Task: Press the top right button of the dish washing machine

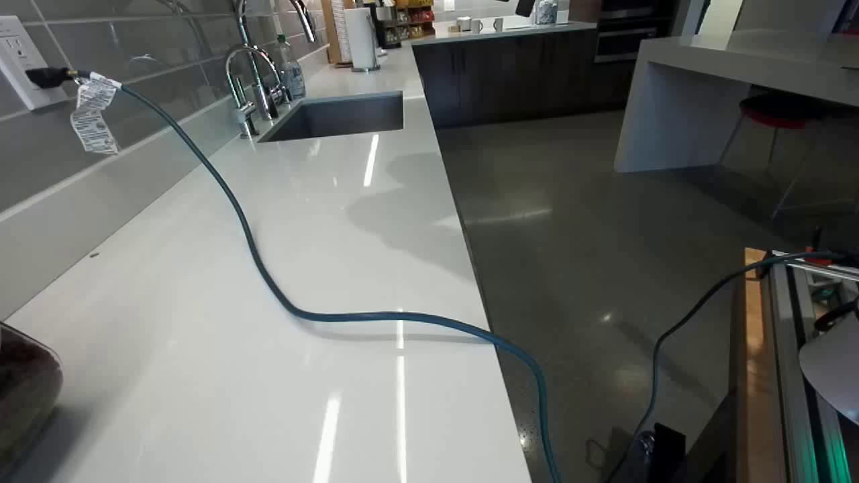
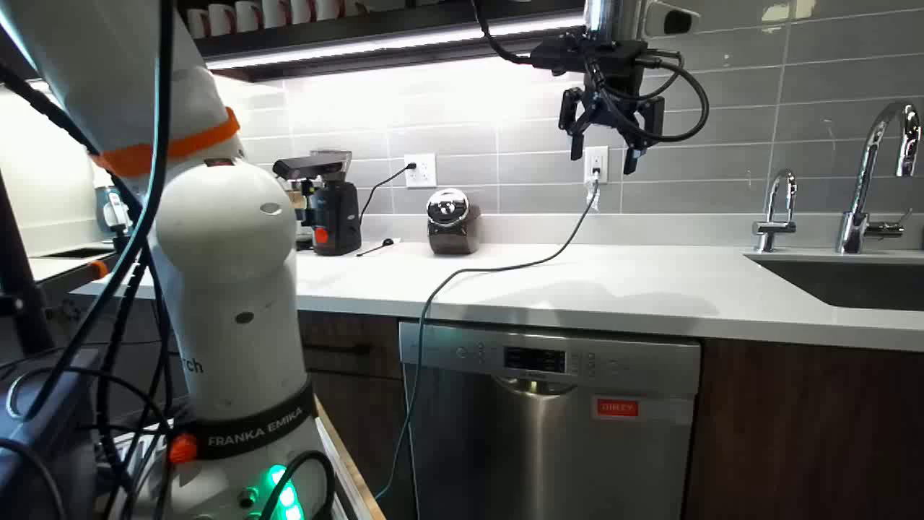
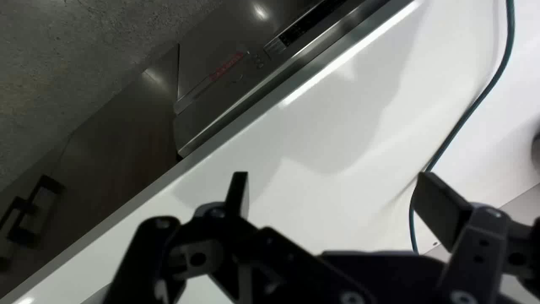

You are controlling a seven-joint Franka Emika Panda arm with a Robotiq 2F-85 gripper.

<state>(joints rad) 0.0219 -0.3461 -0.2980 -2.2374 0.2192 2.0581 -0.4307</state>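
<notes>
One dishwasher (image 2: 552, 433) is sitting lower centre in an exterior view, its control panel (image 2: 581, 377) running under the countertop (image 2: 650, 278). Top right button: presumably lying at the panel's right end, too small to single out. Gripper (image 2: 603, 156) is hanging upper right of that frame, over the countertop, well apart from the panel. Fingers (image 3: 443, 207) are standing wide, holding nothing. Cable (image 2: 498, 269) is crossing the countertop, dropping past the panel's left end. Nothing is touching the panel's right end; judging: no press done, lowering, reaching and pressing all remaining.
</notes>
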